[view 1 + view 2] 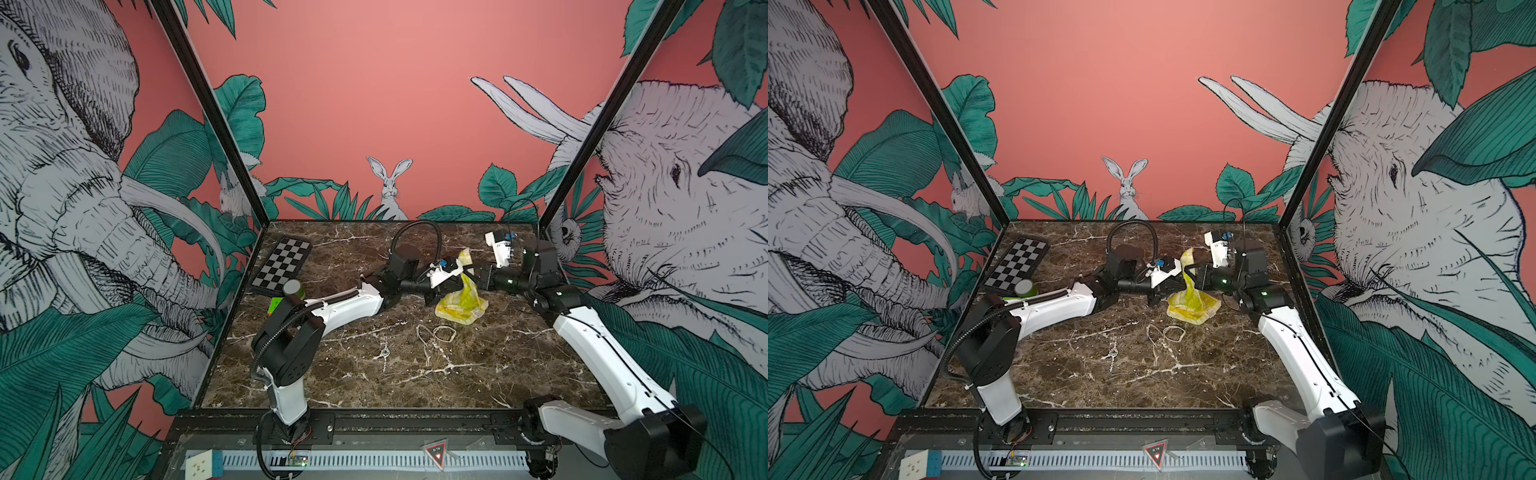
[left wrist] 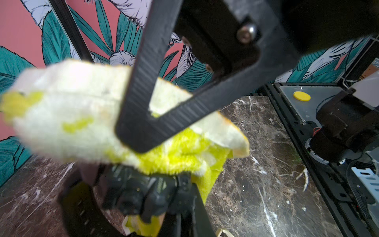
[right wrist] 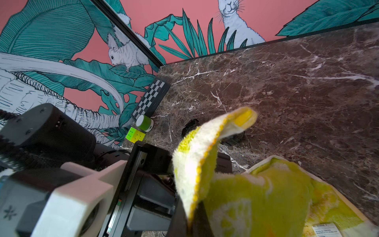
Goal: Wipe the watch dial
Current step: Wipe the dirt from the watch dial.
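**Marble table (image 1: 374,374): cloth (image 2: 71,115) meets clamped watch (image 2: 143,192)**

On the watch the left pincer (image 1: 433,296) is closed tight. The right pincer (image 2: 138,139) pinches the cloth, which touches the watch, well apart from the checkerboard (image 1: 282,266). Its strap (image 2: 78,205) curls aside; facing and long axis cannot be told.

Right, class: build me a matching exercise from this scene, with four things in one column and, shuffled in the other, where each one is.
Things
1 yellow cloth
2 black watch
3 checkerboard
4 rubber bands

Places
a far left corner of the table
b loose on the table, nearer the front than the cloth
c in the left pincer
d in the right pincer, lower part resting on the table

Pairs: 1-d, 2-c, 3-a, 4-b
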